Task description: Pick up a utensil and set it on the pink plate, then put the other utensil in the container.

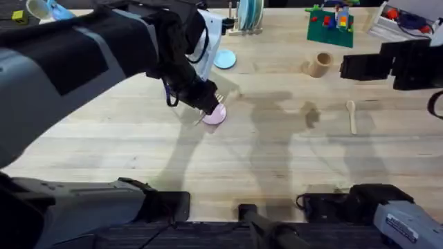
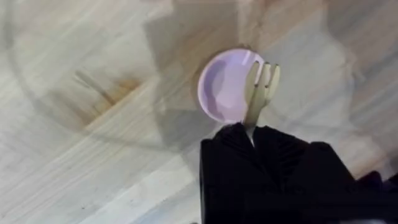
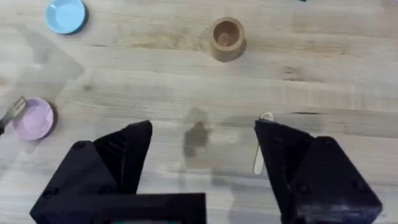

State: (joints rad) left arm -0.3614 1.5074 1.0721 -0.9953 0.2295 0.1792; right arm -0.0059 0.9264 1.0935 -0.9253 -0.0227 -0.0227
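Note:
My left gripper (image 2: 249,132) is shut on the handle of the pale wooden fork (image 2: 262,86), whose tines hang over the edge of the small pink plate (image 2: 222,87). From overhead, the left gripper (image 1: 206,104) sits right at the pink plate (image 1: 217,116) in mid-table. The wooden spoon (image 1: 352,115) lies on the table to the right, and the tan container (image 1: 320,63) stands behind it. My right gripper (image 3: 205,155) is open and raised above the table, with the spoon (image 3: 260,155) beside one finger and the container (image 3: 226,38) farther off.
A light blue plate (image 1: 224,59) lies behind the pink one. Along the back edge stand a dish rack (image 1: 249,15) and a green board with coloured bricks (image 1: 331,24). Bare wood runs between the pink plate and the spoon.

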